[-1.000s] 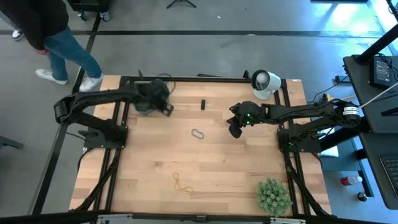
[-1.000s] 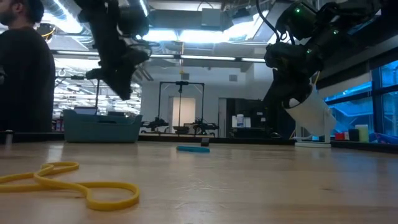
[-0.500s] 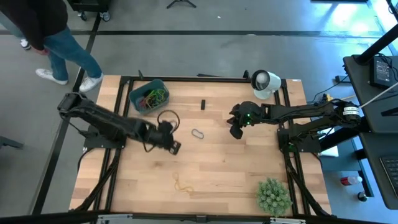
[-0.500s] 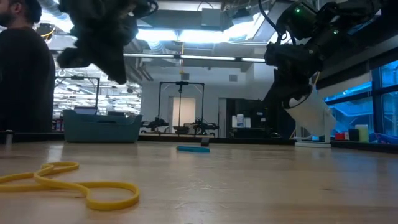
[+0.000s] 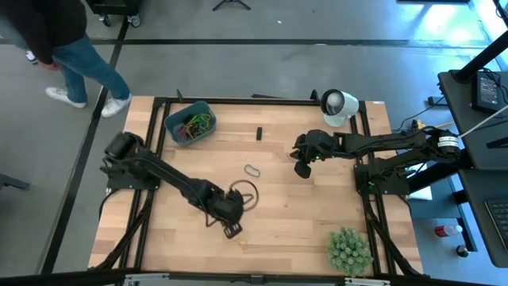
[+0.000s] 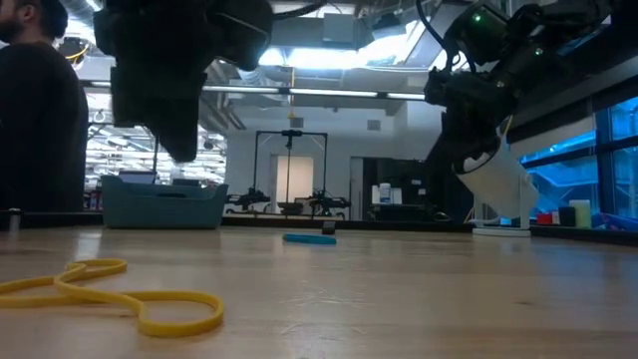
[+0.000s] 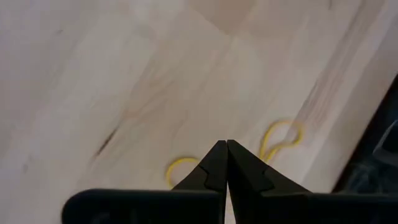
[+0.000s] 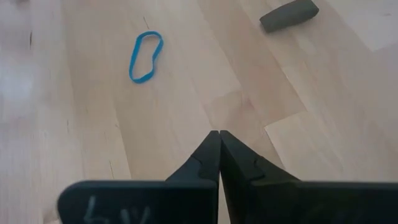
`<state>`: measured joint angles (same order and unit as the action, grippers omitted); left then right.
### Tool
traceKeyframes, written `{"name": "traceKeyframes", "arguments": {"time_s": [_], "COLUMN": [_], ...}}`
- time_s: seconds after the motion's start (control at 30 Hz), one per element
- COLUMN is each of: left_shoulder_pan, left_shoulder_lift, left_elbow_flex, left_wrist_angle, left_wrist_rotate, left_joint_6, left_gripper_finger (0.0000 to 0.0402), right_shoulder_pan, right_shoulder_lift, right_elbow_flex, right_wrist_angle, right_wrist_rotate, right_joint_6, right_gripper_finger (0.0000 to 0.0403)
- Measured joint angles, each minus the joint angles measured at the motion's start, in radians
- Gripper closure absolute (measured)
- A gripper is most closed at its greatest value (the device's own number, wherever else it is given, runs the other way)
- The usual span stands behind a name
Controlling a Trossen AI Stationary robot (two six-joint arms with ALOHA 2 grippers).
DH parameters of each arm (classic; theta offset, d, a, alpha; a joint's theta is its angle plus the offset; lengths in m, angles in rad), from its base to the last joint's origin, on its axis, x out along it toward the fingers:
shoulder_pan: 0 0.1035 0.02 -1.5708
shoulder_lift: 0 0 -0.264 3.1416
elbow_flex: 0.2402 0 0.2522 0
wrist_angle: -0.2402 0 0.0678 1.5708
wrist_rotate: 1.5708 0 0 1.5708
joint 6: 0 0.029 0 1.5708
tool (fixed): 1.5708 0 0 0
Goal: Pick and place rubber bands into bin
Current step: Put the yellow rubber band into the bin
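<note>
The teal bin [image 5: 189, 121] stands at the table's far left with several coloured rubber bands in it; the low view shows its wall [image 6: 164, 204]. A yellow rubber band [image 7: 283, 134] [image 6: 110, 294] lies flat near the table's near edge. My left gripper [image 7: 226, 146] [image 5: 232, 229] hangs shut above it without touching and hides it in the high view. A blue rubber band [image 8: 146, 56] [image 5: 252, 171] lies flat mid-table. My right gripper [image 8: 219, 134] [image 5: 300, 168] hovers shut to its right, above the table.
A small dark block [image 5: 259, 133] [image 8: 289, 15] lies toward the far edge. A white round cup-like object [image 5: 337, 106] sits at the far right corner and a spiky green ball [image 5: 349, 250] at the near right. A person [image 5: 71, 48] stands beyond the far left corner.
My left arm has swung from over the bin at the far left across the table toward the near edge, and now hangs over the yellow rubber band. The bin, covered by the arm a second ago, now shows.
</note>
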<state>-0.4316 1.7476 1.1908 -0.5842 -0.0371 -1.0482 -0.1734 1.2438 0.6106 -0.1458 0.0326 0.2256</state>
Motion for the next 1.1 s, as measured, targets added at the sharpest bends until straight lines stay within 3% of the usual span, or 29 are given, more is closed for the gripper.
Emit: {"name": "traceKeyframes", "arguments": {"time_s": [0.23,0.33,0.53,0.73,0.93,1.1], "left_shoulder_pan": [-0.023,-0.036,-0.046,-0.046,-0.046,-0.045], "left_shoulder_lift": [0.109,0.11,0.11,0.124,0.149,0.175], "left_elbow_flex": [0.126,0.126,0.126,0.067,0.008,0.003], "left_wrist_angle": [-0.096,-0.115,-0.229,-0.206,-0.159,-0.131], "left_wrist_rotate": [0.036,0.039,-0.003,0.003,0.008,0.006], "left_joint_6": [0.327,0.382,0.325,0.237,0.162,0.174], "left_gripper_finger": [0.0389,0.0371,0.0318,0.0281,0.0289,0.0322], "right_shoulder_pan": [0.0,0.0,0.0,0.0,0.0,0.0], "right_shoulder_lift": [0.0,0.0,0.0,0.0,0.0,0.0], "right_elbow_flex": [0.0,0.0,0.0,0.0,0.0,0.0], "right_wrist_angle": [-0.023,-0.031,-0.047,-0.047,-0.047,-0.047], "right_wrist_rotate": [0.0,0.0,0.0,0.0,0.0,0.0], "right_joint_6": [0.001,0.004,0.004,0.005,0.01,0.008], "right_gripper_finger": [0.0393,0.0393,0.0393,0.0393,0.0393,0.0393]}}
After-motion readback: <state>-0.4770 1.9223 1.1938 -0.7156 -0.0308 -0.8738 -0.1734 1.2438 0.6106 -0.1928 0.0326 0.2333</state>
